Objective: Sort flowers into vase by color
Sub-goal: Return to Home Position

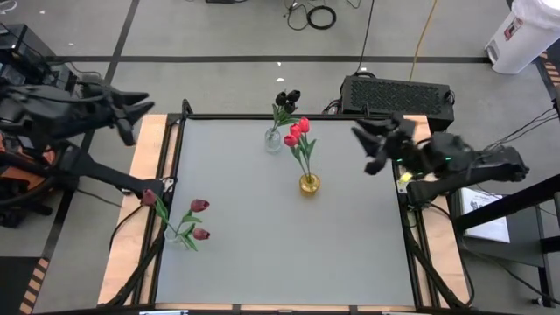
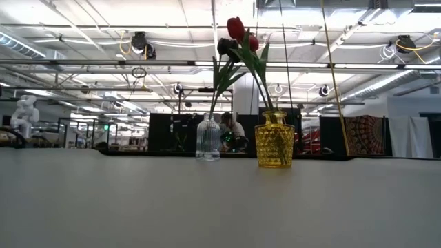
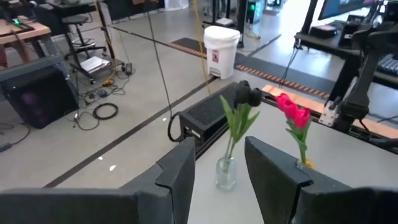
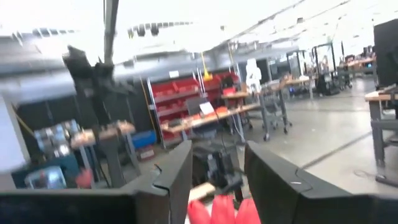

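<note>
**Flowers sorted; going home was the risky part**

From my console, every flower I could see stood in a container. The black tulips (image 1: pixel 287 98) were in the clear vase (image 1: pixel 273 140) near the back of the worktop (image 1: pixel 289 262). The pink tulips (image 1: pixel 299 131) were in the yellow vase (image 1: pixel 309 184) just beside it. The dark red tulips (image 1: pixel 199 207) leaned out of a second clear vase (image 1: pixel 178 236) by the left edge.

The left tool (image 1: pixel 138 114) hung off the back-left corner, fingers spread and holding nothing. The right tool (image 1: pixel 363 147) hovered at the right edge, likewise spread and empty (its wrist camera showed pink heads low between the fingers, so it was pointing at that bunch).

The sorting looked finished to me; only parking the arms remained. My worry was the right arm: a low or inward swing could catch the tall pink stems and tip the yellow vase into its neighbour. On the left, one dark red head drooped close to the arm's lower link, so a careless fold there could drag that bunch and its light vase off the edge.
</note>
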Available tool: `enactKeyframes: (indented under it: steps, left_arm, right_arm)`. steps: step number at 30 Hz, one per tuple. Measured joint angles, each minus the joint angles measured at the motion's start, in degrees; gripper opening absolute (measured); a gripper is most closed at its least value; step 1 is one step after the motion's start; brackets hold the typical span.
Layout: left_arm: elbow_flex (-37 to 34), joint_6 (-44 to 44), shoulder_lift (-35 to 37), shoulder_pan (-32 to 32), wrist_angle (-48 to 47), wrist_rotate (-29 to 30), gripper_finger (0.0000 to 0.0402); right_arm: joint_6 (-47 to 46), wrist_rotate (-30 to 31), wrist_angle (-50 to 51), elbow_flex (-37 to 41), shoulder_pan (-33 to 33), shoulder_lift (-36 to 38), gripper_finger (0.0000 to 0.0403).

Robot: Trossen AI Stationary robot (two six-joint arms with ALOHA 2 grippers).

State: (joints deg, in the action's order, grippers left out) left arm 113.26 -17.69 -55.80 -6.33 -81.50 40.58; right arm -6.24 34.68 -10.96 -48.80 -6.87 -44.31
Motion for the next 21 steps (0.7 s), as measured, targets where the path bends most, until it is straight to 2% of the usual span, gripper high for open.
enactKeyframes:
  steps: [4,9,14,17,21]
  left_arm:
    - [0.06,0.0,3.3,0.0,-2.42,0.36,0.0148]
    - [0.02,-0.03,7.36,0.0,-5.94,2.09,0.0148]
    - [-0.96,-1.45,12.29,0.0,-7.81,3.82,0.0148]
    - [-4.24,-2.88,16.76,-0.01,-7.87,5.6,0.0148]
    - [-11.79,-6.97,23.44,-0.01,-7.82,7.32,0.0148]
  right_arm:
    - [-2.9,-0.13,1.58,0.0,0.0,5.57,0.0139]
    - [-9.92,-0.76,8.26,0.0,0.0,11.1,0.0139]
    - [-13.61,-8.88,22.14,0.0,0.0,16.27,0.0139]
    - [-16.44,-12.12,29.13,0.0,0.0,18.1,0.0139]
    - [-18.44,-12.33,35.49,0.0,0.0,18.68,0.0139]
